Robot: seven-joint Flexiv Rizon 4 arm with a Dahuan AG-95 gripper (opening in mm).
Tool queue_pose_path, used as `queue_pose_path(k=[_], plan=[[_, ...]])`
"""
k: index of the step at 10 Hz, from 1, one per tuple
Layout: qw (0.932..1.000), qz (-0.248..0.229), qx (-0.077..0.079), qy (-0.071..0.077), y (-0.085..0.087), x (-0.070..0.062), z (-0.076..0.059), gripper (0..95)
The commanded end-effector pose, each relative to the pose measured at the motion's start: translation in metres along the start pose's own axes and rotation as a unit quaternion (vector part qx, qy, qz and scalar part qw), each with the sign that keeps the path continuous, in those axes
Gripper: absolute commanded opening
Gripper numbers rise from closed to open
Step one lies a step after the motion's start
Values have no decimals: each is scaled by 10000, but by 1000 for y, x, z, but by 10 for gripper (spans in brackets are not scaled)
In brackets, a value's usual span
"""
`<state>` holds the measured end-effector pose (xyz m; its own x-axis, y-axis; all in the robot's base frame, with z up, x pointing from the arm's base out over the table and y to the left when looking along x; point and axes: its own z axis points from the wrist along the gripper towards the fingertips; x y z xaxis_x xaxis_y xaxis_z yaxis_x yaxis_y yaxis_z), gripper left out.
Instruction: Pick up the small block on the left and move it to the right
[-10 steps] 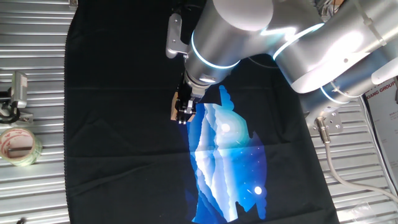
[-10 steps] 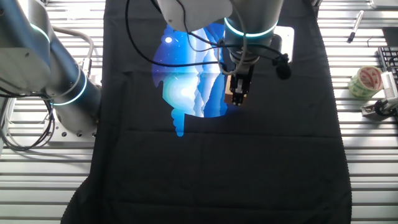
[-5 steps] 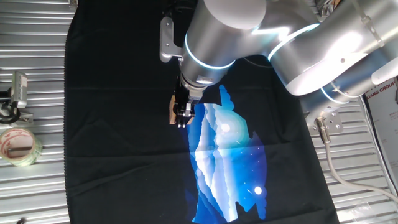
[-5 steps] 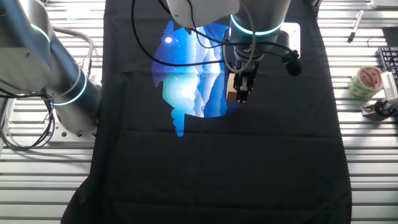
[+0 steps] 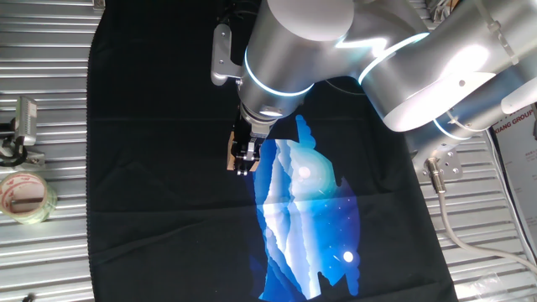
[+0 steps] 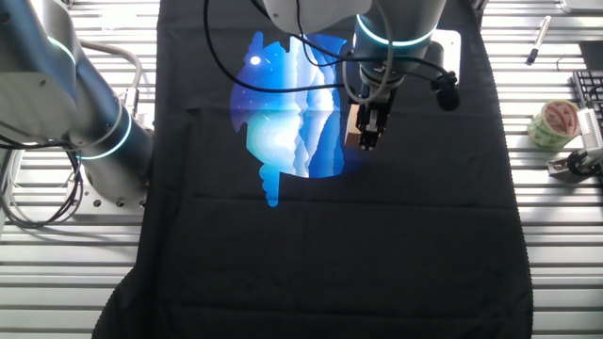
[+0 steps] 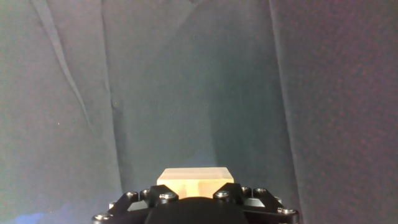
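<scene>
1. The black two-finger gripper [image 5: 242, 159] had its fingers clenched on the small light tan wooden cube [image 5: 230, 155], holding it well above the black cloth [image 5: 151, 193] that covered the ribbed metal table [image 5: 42, 260]. The other fixed view showed the same cube [image 6: 352, 133] tucked against the gripper [image 6: 370, 138], right at the edge of the blue mountain print [image 6: 283, 118] on the cloth.
2. From the hand view, only the cube's top edge [image 7: 194, 175] peeked out past the gripper body; I couldn't tell there whether it was lifted off the cloth or touching it.
3. Handling guess: plain wood, so stiff, light and not fragile. Flat faces mean a squeeze on two opposite sides should hold fine, and that looked like the grip in use. It's roughly finger-width though, so an off-centre pinch could let it twist.
4. Task-wise I'd say pickup was done and the arm was holding the cube still in the air, release not yet made.
5. A clear tape roll [image 5: 25, 198] sat well apart at the table's edge, not involved.
</scene>
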<state>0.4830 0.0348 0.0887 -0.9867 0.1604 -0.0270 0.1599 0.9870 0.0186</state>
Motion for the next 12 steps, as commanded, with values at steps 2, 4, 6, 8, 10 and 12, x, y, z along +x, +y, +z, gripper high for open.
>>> queue_pose_path(k=[2,4,6,8,10,12], plan=[[10000,-7,6,20,0,0,-1,0],[10000,-24,-11,9,0,0,-1,0],[10000,-32,-18,-3,0,0,-1,0],[10000,-76,-19,-23,0,0,-1,0],[9996,-280,7,-78,0,0,-1,0],[9977,-643,-18,-219,0,0,-1,0]])
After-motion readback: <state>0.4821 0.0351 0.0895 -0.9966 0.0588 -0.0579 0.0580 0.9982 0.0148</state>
